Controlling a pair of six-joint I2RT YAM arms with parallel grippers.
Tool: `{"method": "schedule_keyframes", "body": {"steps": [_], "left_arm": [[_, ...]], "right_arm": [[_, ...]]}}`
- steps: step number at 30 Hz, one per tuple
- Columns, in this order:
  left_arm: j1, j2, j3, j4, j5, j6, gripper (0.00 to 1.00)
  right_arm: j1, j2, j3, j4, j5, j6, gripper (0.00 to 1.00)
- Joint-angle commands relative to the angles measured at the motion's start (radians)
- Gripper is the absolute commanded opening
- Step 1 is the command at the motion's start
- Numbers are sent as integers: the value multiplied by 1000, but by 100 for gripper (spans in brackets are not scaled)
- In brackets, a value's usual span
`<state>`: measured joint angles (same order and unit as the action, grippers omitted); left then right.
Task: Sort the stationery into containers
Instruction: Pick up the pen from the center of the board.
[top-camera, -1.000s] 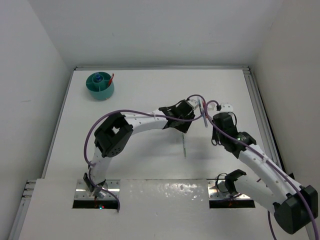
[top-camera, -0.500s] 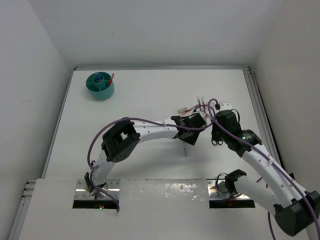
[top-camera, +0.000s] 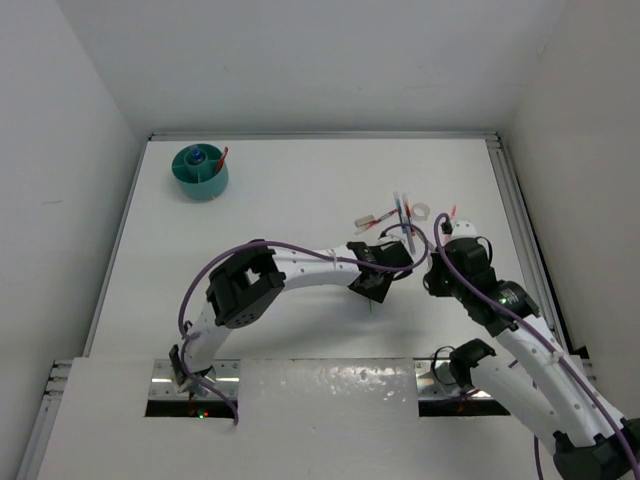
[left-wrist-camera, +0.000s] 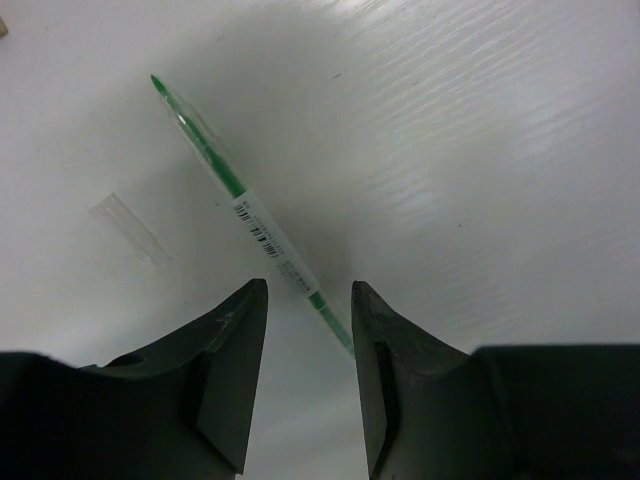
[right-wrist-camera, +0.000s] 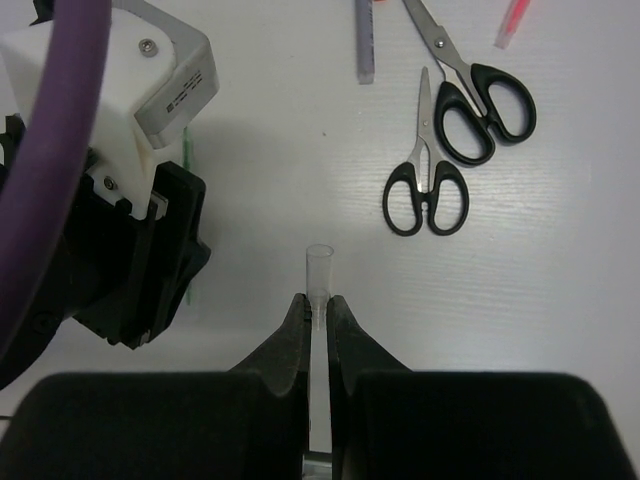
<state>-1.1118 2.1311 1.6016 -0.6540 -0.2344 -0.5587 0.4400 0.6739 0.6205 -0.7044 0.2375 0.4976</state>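
The pen (left-wrist-camera: 250, 218) is green (white label (left-wrist-camera: 268, 240)), the tub (top-camera: 200, 188) teal.

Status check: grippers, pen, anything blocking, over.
Left gripper open, straddling near end of thin green pen, flat on table. Right gripper shut on small clear tube. Nothing blocking the pen.

The tub (top-camera: 200, 172) is set in the far left corner of the tabletop (top-camera: 290, 200), a pen (left-wrist-camera: 250, 215) is laid near the middle, and scissors (right-wrist-camera: 428, 190) are found to its right, toward the right edge.
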Motion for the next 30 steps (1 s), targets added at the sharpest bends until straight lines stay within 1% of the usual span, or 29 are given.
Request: {"method": "schedule_keyframes", "body": {"steps": [1,10,13,14,16,19,20,22,25,26,28,29,30], "left_arm": [[-8,-25,-34,-6,-26,-26,38],[9,24,-35,31,0,-12,35],[7,38,-42,33,18,-15,27],[7,39,-43,31,23,-15,23],[9,43,-51,33,35,-15,20],[9,52,-55,36,37,-15,12],[7,53,-52,37,35,-15,6],[10,62,-46,36,43,-15,0],[10,61,6,8,105,-17,0],[9,46,27,2,116,-15,0],[12,20,46,-1,113,31,0],[13,-25,57,4,109,58,0],[17,-52,52,11,109,128,0]], "right_arm": [[-6,6,-13,3,-12,25,0],[-4,6,13,-7,-12,32,0],[-6,3,24,-18,-4,29,0],[-4,-2,27,-27,0,29,0],[-6,-7,36,-30,9,25,0],[-6,-19,44,-40,22,18,0],[-6,-25,47,-46,25,18,0],[-6,-28,53,-56,25,10,0],[-6,-33,97,-102,7,-16,0],[-6,-31,138,-119,-7,-46,0],[-4,-20,218,-174,-46,-68,0],[-4,-11,247,-197,-59,-86,0],[-4,9,272,-214,-76,-100,0]]}}
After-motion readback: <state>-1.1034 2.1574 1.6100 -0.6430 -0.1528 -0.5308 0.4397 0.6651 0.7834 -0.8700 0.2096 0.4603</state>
